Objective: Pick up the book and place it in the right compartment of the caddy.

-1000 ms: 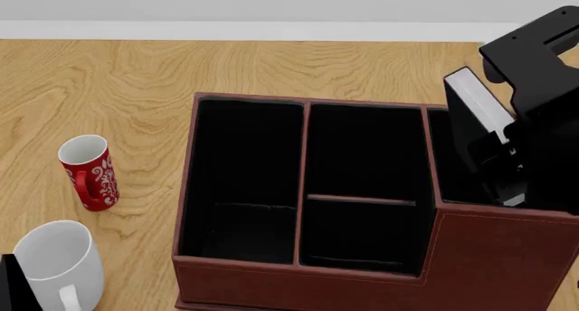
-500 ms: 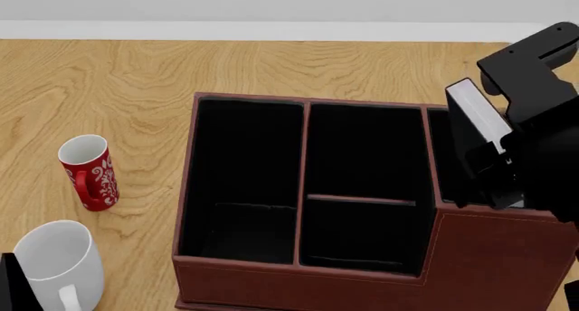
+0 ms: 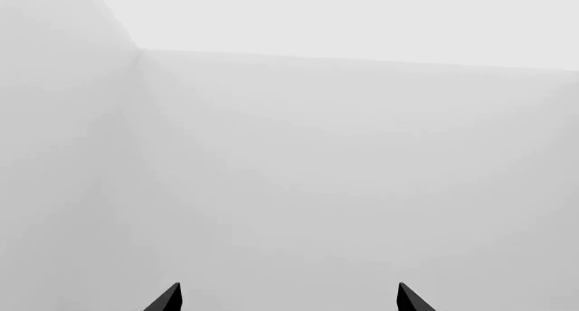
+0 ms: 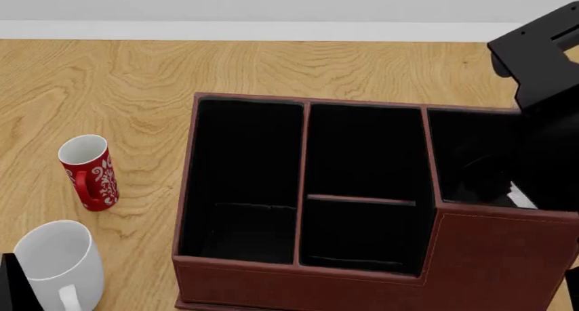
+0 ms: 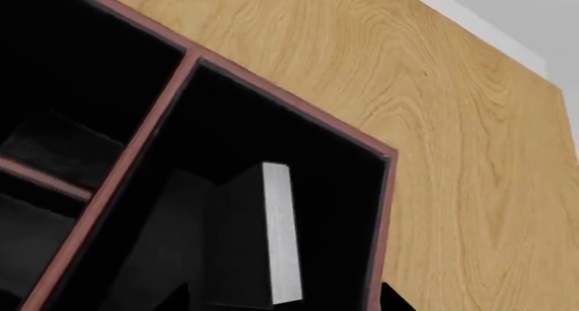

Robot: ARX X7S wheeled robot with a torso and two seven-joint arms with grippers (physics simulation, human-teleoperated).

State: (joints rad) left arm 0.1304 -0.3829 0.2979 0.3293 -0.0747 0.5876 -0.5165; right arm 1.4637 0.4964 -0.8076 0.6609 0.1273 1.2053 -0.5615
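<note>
**Book sitting inside right compartment, right arm above it**

In the right wrist view the book (image 5: 262,243) is standing inside the right compartment (image 5: 316,189) of the caddy (image 5: 163,111), its grey-white page edge showing as a pale strip against the black lining. Two dark jaw tips are poking in at the lower edge of that view, one either side of the book and apart from each other; whether they are touching the cover is not visible, so right jaws: cannot tell if pinching or released.

In the head view the right arm (image 4: 543,87) is hanging over the caddy's right end, hiding most of that compartment; only a small pale sliver of the book (image 4: 520,199) is peeking out behind the taller front wall.

Left gripper (image 3: 287,301) is pointing at a blank grey wall, jaws spread, nothing between them.

A red patterned mug (image 4: 89,172) and a white mug (image 4: 56,263) are standing on the wooden bench (image 4: 108,80), well left of the caddy.
</note>
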